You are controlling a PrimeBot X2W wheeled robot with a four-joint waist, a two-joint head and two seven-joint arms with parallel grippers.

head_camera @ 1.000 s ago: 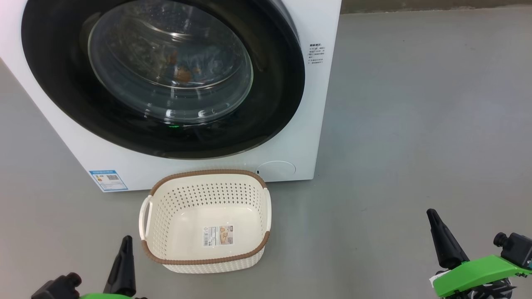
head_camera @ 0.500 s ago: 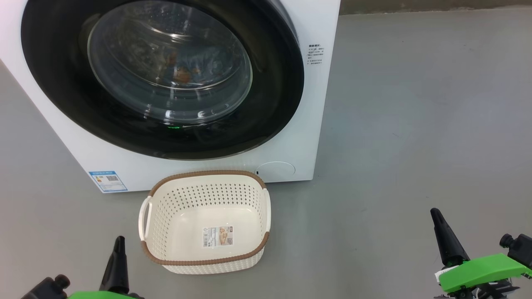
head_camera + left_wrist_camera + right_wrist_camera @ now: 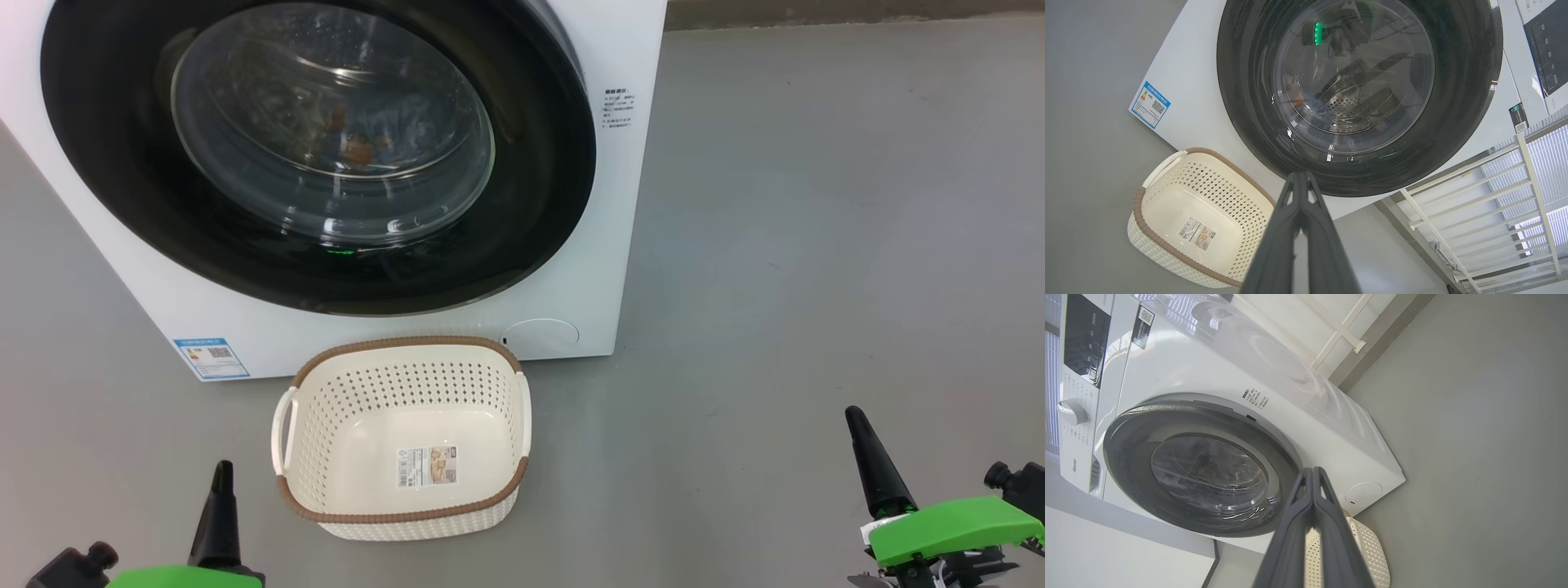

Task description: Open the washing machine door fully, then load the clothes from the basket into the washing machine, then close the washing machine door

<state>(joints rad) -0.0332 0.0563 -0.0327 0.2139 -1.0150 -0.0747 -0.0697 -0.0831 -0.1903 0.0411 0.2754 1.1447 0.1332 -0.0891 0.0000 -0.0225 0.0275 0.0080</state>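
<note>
The white washing machine [image 3: 571,278] stands ahead with its round black-rimmed door [image 3: 531,204] shut flat against the front. Through the glass I make out blue and orange clothes [image 3: 359,139] inside the drum. The cream basket [image 3: 404,437] with a brown rim sits on the floor just in front of the machine; it holds nothing but a label. My left gripper [image 3: 220,474] is shut at the lower left, beside the basket. My right gripper [image 3: 855,418] is shut at the lower right, well clear of it. The wrist views show the door [image 3: 1355,94] [image 3: 1200,473] and both pairs of fingers pressed together.
Bare grey floor [image 3: 816,245] spreads to the right of the machine. A blue label sticker [image 3: 211,358] marks the machine's lower left corner, and a round filter cap [image 3: 540,335] sits at its lower right. A white railing [image 3: 1486,192] stands beside the machine.
My left gripper has moved slightly left in the head view, and the right one has shifted slightly. The door, basket and machine have not moved.
</note>
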